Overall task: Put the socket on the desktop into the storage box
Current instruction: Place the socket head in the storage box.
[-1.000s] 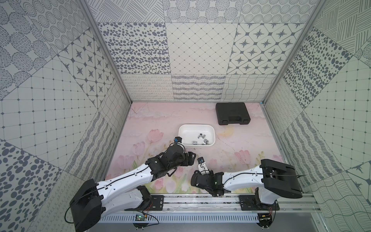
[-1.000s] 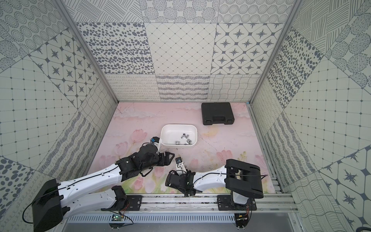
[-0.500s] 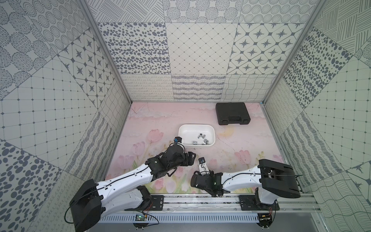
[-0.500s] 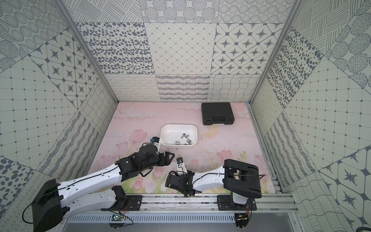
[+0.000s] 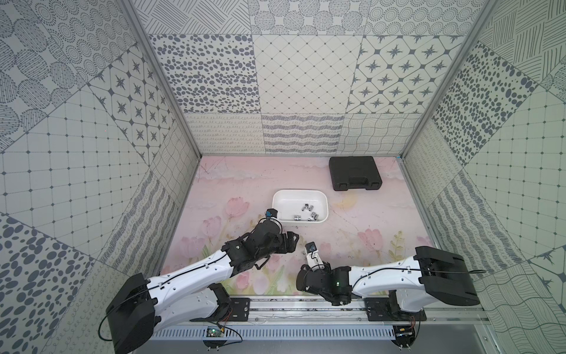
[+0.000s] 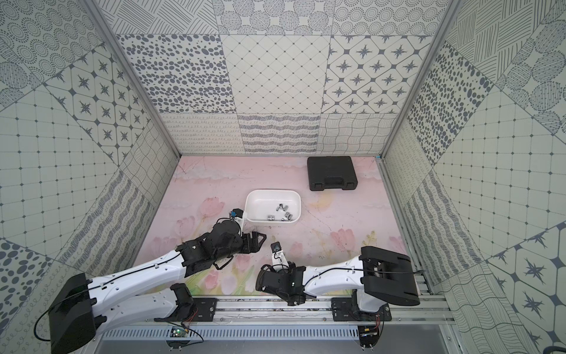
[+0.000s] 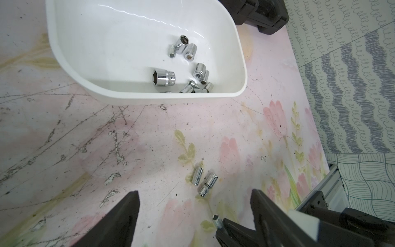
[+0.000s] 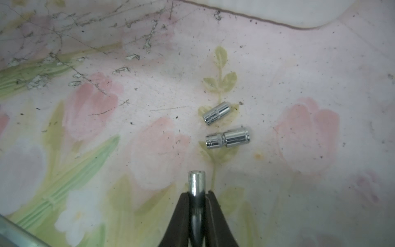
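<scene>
R pincer point(image 8: 197, 193) is clamped on a thin socket point(image 8: 196, 179), w/ its end poking out past the tips. L pincer point(image 7: 193, 192) hangs open, nothing in it. Box point(image 5: 300, 191) sits at approx 12 o'clock from the R wrist in both top views, w/ several sockets inside point(image 7: 164, 78). Two loose sockets point(image 8: 227, 138) lie on the desktop point(image 8: 299, 74) just ahead of the held one.

Risks, my read:
- Chrome is slick and the hold narrow, so the piece could pivot or slip on the lift.
- L pincer sits at approx 11 o'clock, near the route to the box, so the arms may clip.
- A low sweep could set the loose pair rolling.
- Letting go too high over a shallow box could mean bounce-out.
</scene>
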You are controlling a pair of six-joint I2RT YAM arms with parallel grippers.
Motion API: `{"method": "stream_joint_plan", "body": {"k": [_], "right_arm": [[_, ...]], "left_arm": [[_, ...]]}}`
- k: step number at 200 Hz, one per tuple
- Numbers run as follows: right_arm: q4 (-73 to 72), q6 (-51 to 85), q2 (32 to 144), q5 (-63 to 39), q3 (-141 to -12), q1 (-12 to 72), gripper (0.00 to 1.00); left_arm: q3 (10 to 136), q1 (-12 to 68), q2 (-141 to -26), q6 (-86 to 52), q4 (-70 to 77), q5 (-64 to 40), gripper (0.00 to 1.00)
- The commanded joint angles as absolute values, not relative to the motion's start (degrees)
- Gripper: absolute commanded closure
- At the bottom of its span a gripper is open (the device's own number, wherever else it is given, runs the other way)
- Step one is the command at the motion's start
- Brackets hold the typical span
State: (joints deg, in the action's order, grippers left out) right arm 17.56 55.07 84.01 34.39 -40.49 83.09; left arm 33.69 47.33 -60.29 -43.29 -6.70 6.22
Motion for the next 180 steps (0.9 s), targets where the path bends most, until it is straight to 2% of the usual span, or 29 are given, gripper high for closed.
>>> {"method": "stream_joint_plan", "body": {"k": [1, 42, 64, 85, 134, 153, 168, 174, 180], "right_arm": [[17.4, 50.6, 78.9, 36.0, -40.3, 81.9, 0.92], [16.6, 41.4, 69.3, 29.6, -42.4, 71.3, 0.92], [14.6, 36.8, 68.9, 20.4, -45.4, 62.1, 0.91], [13.4, 34.2, 73.0, 12.9, -50.5, 54.1, 0.9], [13.5, 31.7, 91.1, 4.6, -63.7, 44.2, 0.88], [13.5, 31.5, 96.1, 4.3, -66.9, 41.7, 0.79], [13.6, 31.0, 98.6, 3.4, -68.6, 40.0, 0.76], [14.1, 30.7, 99.1, 3.2, -69.2, 39.5, 0.71], [14.8, 30.4, 99.3, 3.4, -69.8, 39.3, 0.62]], "left_arm": [[33.4, 47.8, -60.4, -42.7, -6.9, 7.1, 0.14], [33.3, 47.9, -60.1, -42.6, -7.0, 7.7, 0.14], [33.2, 47.8, -59.8, -42.5, -7.0, 7.7, 0.14], [33.2, 47.8, -60.0, -42.6, -7.0, 7.7, 0.14], [33.3, 47.8, -60.1, -42.6, -7.0, 7.5, 0.14], [33.2, 47.8, -59.9, -42.8, -7.0, 7.4, 0.14], [33.1, 47.8, -60.0, -42.8, -6.8, 7.1, 0.14], [33.2, 47.9, -60.1, -42.9, -6.8, 7.0, 0.14], [33.2, 47.8, -60.2, -42.8, -6.8, 6.9, 0.14]]}}
